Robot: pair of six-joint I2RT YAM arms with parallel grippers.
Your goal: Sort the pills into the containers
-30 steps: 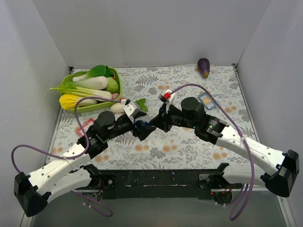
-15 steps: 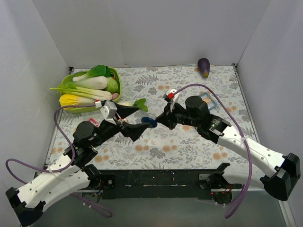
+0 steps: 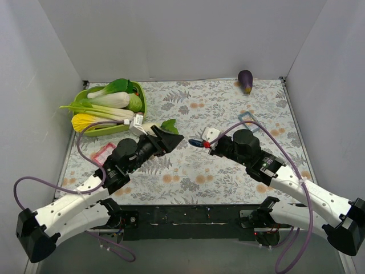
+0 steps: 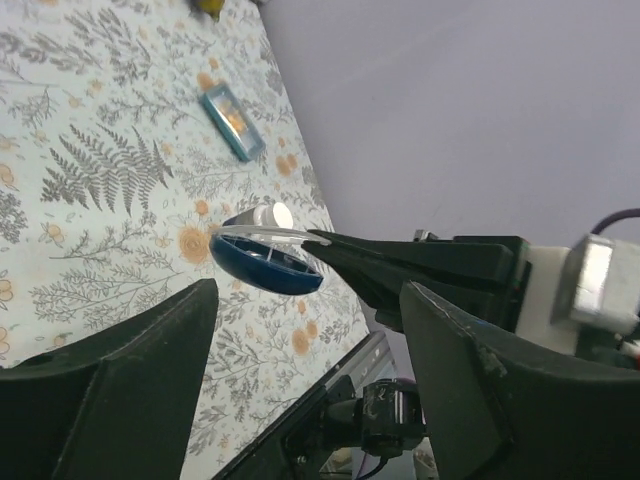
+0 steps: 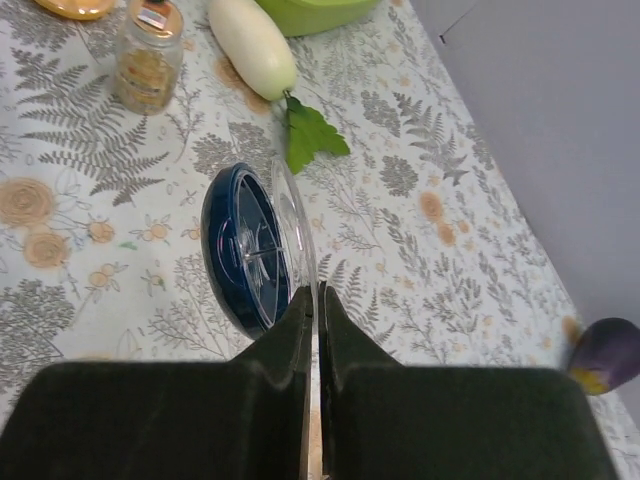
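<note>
A round dark blue pill case (image 5: pixel 243 252) with a clear lid (image 5: pixel 290 215) hangs on edge above the table; it also shows in the top view (image 3: pixel 195 142) and the left wrist view (image 4: pixel 265 270). My right gripper (image 5: pixel 315 295) is shut on the lid's rim, also seen from above (image 3: pixel 203 144). My left gripper (image 4: pixel 310 300) is open and empty, just left of the case (image 3: pixel 170 136). A pink tray (image 3: pixel 104 153) lies at the left, a blue tray (image 3: pixel 247 118) at the right. An orange dish (image 5: pixel 75 6) is at the frame's top edge.
A small jar of amber pills (image 5: pixel 147 55) stands by a white radish (image 5: pixel 255 45) with a green leaf. The big green vegetable basket (image 3: pixel 140 94) is at the back left. A purple eggplant (image 3: pixel 245 81) lies at the back right.
Both grippers were together at the blue case. The left gripper was already open and is now closing a little. The right gripper has carried the case to the right.
</note>
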